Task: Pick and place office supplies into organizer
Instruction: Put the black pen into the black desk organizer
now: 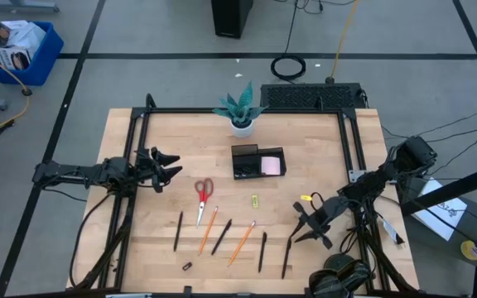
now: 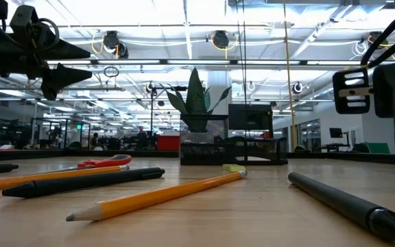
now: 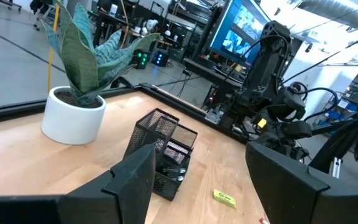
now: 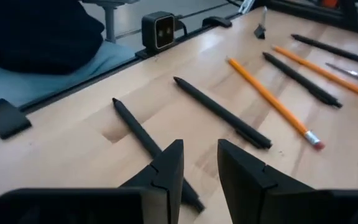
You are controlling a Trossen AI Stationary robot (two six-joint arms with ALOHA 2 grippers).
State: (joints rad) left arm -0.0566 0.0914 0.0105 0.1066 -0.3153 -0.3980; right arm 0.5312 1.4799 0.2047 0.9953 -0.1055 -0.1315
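Black mesh organizer (image 1: 257, 162) sat mid-table, just near of the white plant pot (image 1: 242, 127), with the pink sticky-note pad (image 1: 271, 165) already in its right compartment. I had the left gripper (image 1: 171, 168) hovering at the table's left, jaws wide and empty, facing the organizer. The right gripper (image 4: 199, 167) hung low over the near-right black pens (image 4: 219, 111), fingers narrowly parted, holding nothing, seemingly lined up to pick one. Red-handled scissors (image 1: 203, 195), orange pencils (image 1: 242, 241) and a yellow-green eraser (image 1: 255, 201) lay loose on the wood, unsorted.
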